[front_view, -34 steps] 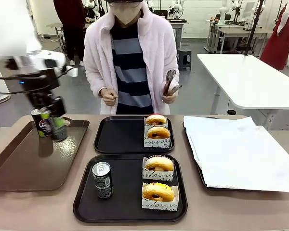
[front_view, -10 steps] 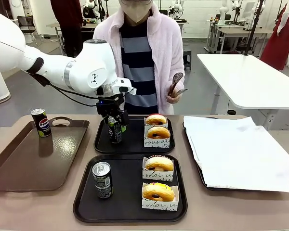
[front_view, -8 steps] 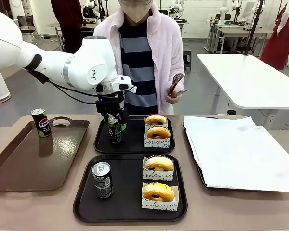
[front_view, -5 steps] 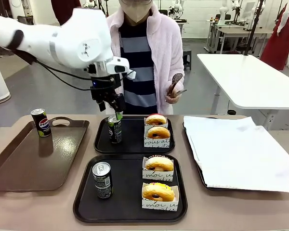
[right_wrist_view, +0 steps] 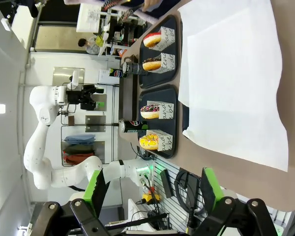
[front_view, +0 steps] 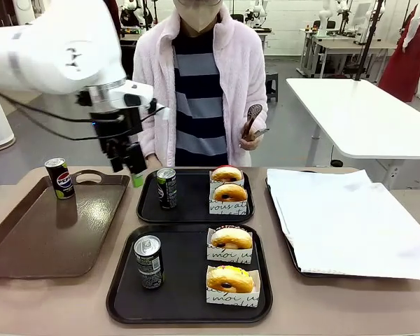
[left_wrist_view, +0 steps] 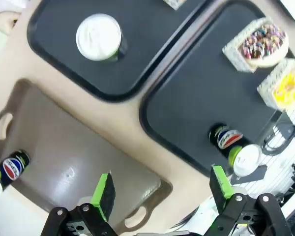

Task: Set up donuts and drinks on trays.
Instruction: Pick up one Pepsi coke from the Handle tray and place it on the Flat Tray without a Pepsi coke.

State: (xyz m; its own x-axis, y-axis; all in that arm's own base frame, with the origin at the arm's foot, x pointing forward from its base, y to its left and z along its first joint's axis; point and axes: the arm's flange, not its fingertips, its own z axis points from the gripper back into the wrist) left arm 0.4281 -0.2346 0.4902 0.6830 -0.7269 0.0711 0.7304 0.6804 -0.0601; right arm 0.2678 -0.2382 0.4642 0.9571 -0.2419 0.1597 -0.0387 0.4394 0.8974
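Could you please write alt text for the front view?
The white left arm's open gripper hangs empty above the table beside the far matte black tray, which holds a slim black can and two sleeved donuts. A person stands behind holding tongs.

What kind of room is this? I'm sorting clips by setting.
Most likely a robotics lab staged as a snack counter: white worktables and other robot rigs fill the background, while a table in front holds black trays of donuts and drink cans.

Brown glossy tray point(front_view: 28, 245), paper-lined tray point(front_view: 350, 224), tongs point(front_view: 250, 120), white table point(front_view: 364, 112)
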